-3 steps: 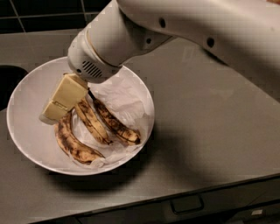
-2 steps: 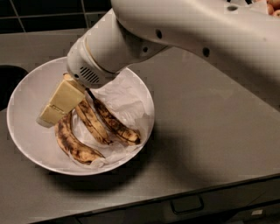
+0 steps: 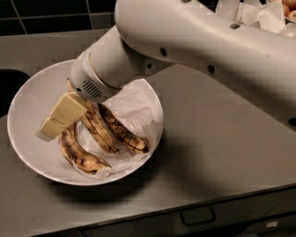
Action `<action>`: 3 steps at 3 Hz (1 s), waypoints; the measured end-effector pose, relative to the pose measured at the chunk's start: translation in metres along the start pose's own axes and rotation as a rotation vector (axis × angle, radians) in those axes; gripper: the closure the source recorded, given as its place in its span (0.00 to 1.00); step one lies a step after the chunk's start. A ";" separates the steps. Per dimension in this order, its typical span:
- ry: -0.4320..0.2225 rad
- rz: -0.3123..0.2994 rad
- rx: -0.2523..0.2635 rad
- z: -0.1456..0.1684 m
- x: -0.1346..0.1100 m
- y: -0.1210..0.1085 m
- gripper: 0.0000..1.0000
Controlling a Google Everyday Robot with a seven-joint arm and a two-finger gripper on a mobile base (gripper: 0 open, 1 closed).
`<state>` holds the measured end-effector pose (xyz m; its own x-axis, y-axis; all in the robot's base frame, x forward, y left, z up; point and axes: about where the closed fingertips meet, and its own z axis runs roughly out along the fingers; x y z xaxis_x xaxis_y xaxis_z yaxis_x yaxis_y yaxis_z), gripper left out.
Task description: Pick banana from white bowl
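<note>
The bowl [image 3: 27, 95] is sitting on a grey counter [image 3: 222, 139], left of the middle of the view, and crumpled paper [image 3: 135, 104] is lining its right half. 3 bananas are lying side by side on that paper, all slanting from upper left down to lower right. The banana [image 3: 101, 134] is lying in the middle of the 3: long, nearly straight, yellow with brown streaks, its lower end pointing toward the near rim and its upper end passing out of sight under the arm [image 3: 199, 41]. A curved banana [image 3: 79, 156] is lying just left of it, close along its side, and a dark banana [image 3: 124, 133] is lying just right of it, its black tip reaching toward the bowl's right rim. The arm is reaching in from the upper right and crossing over the bowl's far edge. The gripper [image 3: 47, 129] is hanging inside the bowl, tilted down to the lower left, its cream end lying over the bare white floor just beside the upper end of the curved banana (whether it is touching either fruit cannot be told). It is showing as 1 cream block from this side, so whether it is spread or pressed together cannot be told. Dark tiles [image 3: 46, 14] are running along the back
</note>
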<state>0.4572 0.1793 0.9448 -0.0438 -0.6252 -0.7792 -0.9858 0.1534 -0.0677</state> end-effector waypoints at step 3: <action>0.014 0.035 -0.009 0.012 0.008 -0.004 0.00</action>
<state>0.4631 0.1828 0.9320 -0.0801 -0.6303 -0.7722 -0.9851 0.1681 -0.0351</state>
